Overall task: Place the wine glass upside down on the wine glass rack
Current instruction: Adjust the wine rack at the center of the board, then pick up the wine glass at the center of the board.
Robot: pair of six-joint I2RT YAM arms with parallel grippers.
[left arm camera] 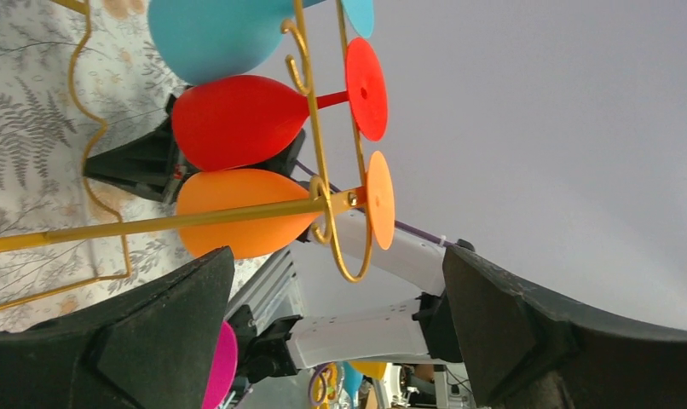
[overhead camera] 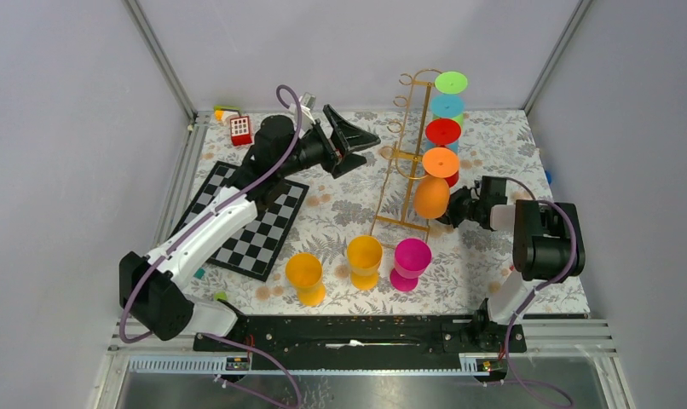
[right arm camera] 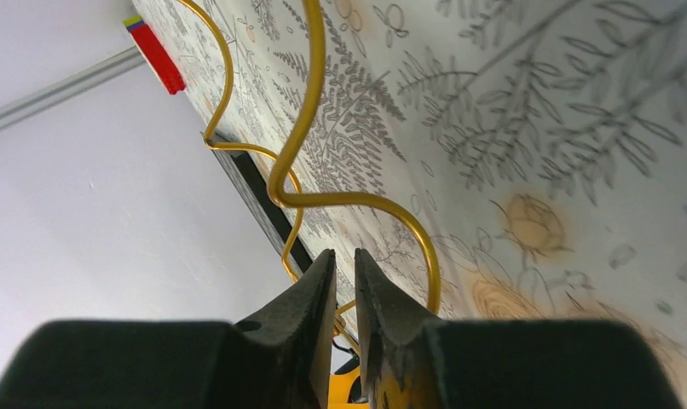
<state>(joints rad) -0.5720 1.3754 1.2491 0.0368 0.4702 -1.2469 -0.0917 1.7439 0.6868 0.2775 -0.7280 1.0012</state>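
Right wrist view: right gripper [right arm camera: 344, 256] is seen nearly closed on nothing beside wine glass rack [right arm camera: 317, 60]; left gripper [left arm camera: 336, 260] is spread wide.

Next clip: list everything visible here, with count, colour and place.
wine glass rack: one, gold wire, standing right of centre on the table.
hung glasses: four, green, cyan, red and orange, upside down on the rack.
standing glasses: three, orange, yellow and magenta, upright in a row near the front edge.
checkerboard: one, black and white, on the left, partly under the left arm.
toy block: one, red with white dots, far left corner.
tablecloth: one, pale floral print, covering the table.
left gripper: open, empty, raised left of the rack.
right gripper: nearly closed, nothing between the fingers, beside the orange hung glass.
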